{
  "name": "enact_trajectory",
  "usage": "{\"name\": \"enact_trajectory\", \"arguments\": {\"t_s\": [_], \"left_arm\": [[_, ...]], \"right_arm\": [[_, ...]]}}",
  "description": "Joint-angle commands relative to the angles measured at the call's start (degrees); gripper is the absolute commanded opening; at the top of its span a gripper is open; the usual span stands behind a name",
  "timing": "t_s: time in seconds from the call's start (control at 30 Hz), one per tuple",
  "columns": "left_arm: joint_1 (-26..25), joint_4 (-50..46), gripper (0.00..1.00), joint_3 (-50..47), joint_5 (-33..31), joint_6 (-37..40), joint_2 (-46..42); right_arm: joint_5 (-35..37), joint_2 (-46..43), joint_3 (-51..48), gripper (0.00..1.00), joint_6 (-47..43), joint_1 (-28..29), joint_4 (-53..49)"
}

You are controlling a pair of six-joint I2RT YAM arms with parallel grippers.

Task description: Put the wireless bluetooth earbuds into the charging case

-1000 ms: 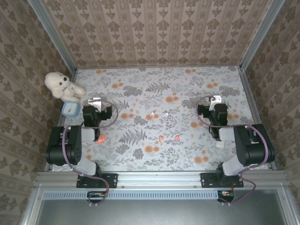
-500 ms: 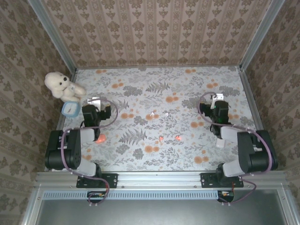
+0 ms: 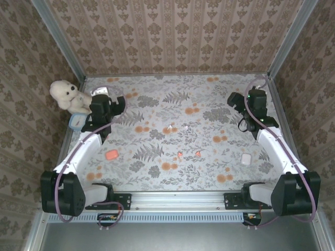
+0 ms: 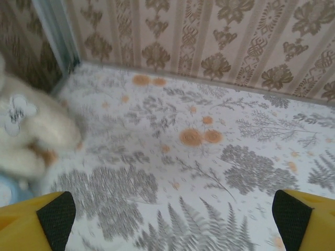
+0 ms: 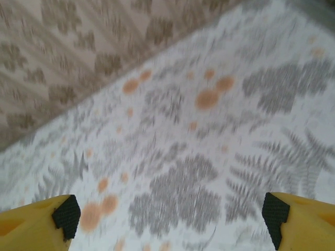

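Orange-red earbuds [image 3: 179, 155] and, just beyond them, white earbuds [image 3: 171, 127] lie mid-table [image 3: 157, 89], well apart from every edge, with open floral surface all round. An orange case [image 3: 111, 155] sits near-left and a white case [image 3: 245, 158] near-right. The left gripper [image 3: 99, 94] hangs far-left beside a plush toy [image 3: 65, 94]; the right gripper [image 3: 256, 97] hangs by the far-right rail. The wrist views add the jaws: each gripper's yellow fingers [image 4: 303, 219] stand wide apart over bare table.
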Motion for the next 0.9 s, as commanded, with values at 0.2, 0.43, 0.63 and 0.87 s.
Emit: {"name": "enact_trajectory", "arguments": {"t_s": [0.2, 0.43, 0.63, 0.87], "left_arm": [[-0.7, -36.9, 1.0, 0.0, -8.5, -24.3, -9.0], [4.2, -32.7, 1.0, -9.6, -5.2, -23.9, -12.9], [9.8, -25.0, 1.0, -15.7, 1.5, -23.6, -8.5], [11.5, -14.8, 1.0, -20.8, 5.8, -22.8, -5.1]], "right_arm": [[1.9, -8.2, -3.9, 0.92, 12.2, 20.6, -9.9], [8.0, -10.1, -5.4, 0.92, 16.8, 31.1, -9.3], [11.5, -8.9, -4.6, 0.95, 17.8, 33.6, -13.0], [13.1, -8.0, -3.3, 0.96, 15.9, 34.0, -15.8]]}}
